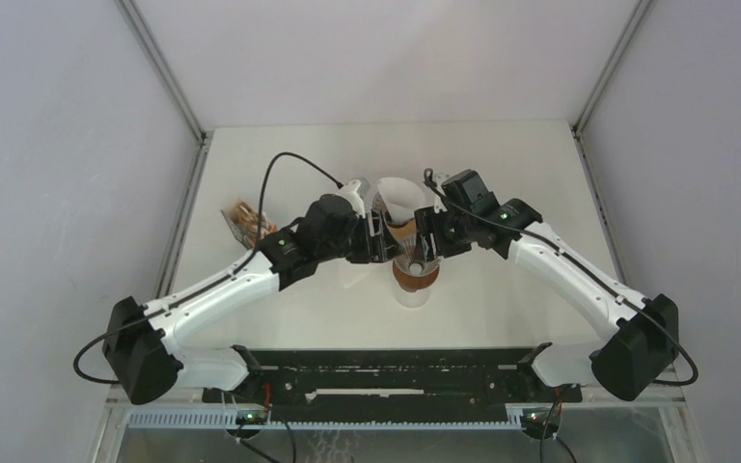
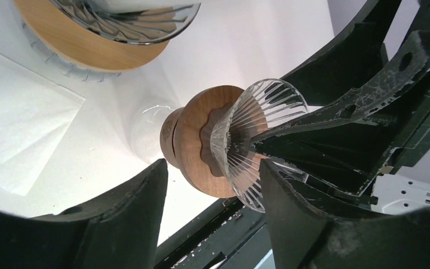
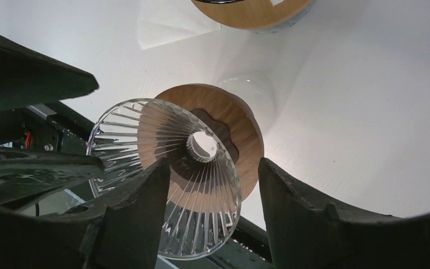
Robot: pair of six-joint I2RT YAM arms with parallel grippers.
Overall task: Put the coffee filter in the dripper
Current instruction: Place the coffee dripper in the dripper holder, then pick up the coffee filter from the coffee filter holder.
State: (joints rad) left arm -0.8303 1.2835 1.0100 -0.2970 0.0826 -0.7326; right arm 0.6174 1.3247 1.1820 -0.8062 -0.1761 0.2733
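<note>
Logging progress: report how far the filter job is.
Done: one filter is in the back dripper; the front dripper is empty glass. In hand: the open left gripper and right gripper crowd its rim, neither holding paper. To do: the other filter lies on the table, to be picked up and seated.

white table (image 1: 502,174), brown striped packet (image 1: 244,222) near left edge

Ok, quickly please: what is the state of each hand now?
Left hand: open, holding nothing.
Right hand: open, holding nothing.
</note>
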